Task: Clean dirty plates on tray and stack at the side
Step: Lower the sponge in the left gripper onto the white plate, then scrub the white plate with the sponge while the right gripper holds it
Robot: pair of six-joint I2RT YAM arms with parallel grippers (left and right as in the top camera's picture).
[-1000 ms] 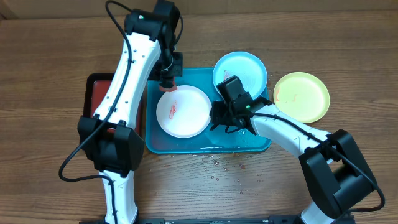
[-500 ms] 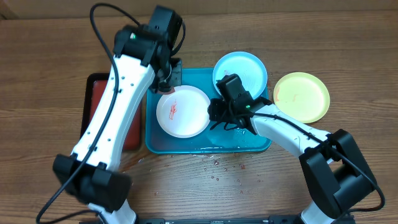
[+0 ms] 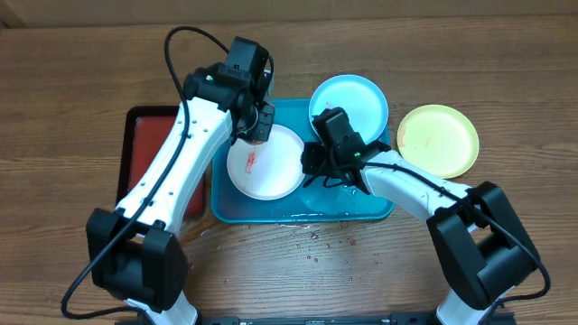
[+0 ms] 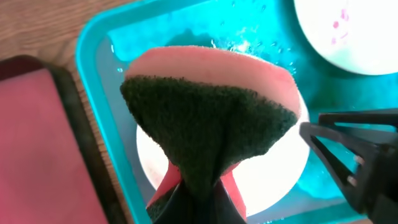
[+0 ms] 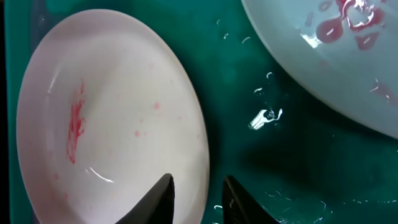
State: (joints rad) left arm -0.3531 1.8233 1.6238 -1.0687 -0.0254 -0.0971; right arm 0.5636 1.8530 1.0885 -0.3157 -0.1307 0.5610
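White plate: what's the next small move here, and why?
Probably close the right gripper on the rim of the white plate: its jaws straddle that edge, not yet clamped, and the left gripper holds the sponge over the plate, whose red smear is unwiped. Pinning it first should stop it sliding.

In the left wrist view the sponge is very near the lens and blurred, and it covers most of the white plate. The blue plate is cut by the upper right corner. In the right wrist view only the fingertips of the right gripper show, at the bottom edge. From overhead, the left arm hides part of the red tray.
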